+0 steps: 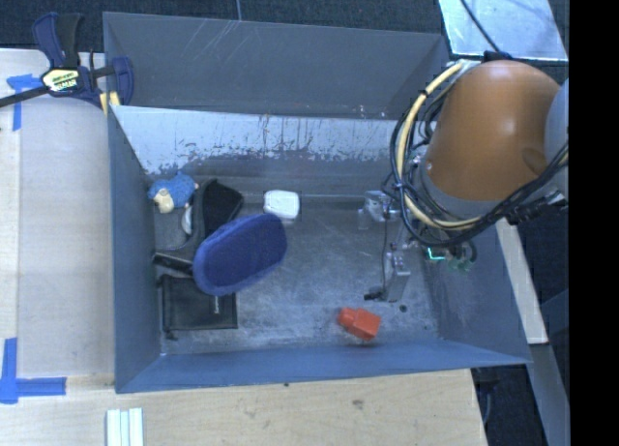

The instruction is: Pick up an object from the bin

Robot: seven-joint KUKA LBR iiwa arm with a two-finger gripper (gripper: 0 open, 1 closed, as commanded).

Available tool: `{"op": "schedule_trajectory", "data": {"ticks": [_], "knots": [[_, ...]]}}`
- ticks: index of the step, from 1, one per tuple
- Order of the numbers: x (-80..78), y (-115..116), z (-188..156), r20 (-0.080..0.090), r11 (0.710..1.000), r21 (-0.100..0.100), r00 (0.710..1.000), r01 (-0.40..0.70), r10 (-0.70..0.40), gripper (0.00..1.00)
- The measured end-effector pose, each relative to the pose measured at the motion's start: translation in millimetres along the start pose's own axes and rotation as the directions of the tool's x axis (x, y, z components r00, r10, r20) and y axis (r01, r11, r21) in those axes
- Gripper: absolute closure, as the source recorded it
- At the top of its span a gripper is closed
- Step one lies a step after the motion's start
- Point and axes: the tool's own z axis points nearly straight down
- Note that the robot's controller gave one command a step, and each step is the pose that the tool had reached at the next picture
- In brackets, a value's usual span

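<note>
The pincer (387, 284), spread or pressed together I cannot tell, hangs low at the right of the bin (324, 265), just far of the small red block (359, 322), which, lying alone, seems the easiest pick.

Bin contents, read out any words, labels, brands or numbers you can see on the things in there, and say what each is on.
None can be read. The blue oval pad, the small white block, the red block, the blue and yellow toy and the black pieces at the left show no print.
</note>
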Motion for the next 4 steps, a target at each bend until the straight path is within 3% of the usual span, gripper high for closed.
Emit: {"op": "schedule_trajectory", "data": {"ticks": [1,2,3,4], "knots": [[4.3,-17,146,0.0,0.943,0.0,0.943,0.332,-0.332,0.0],[1.8,-17,142,0.007,0.944,0.003,0.944,0.331,-0.331,1.0],[1.5,-17,142,0.008,0.944,0.003,0.944,0.33,-0.33,0.0],[-20.7,10,77,0.012,0.843,0.006,0.843,0.538,-0.538,0.0]]}}
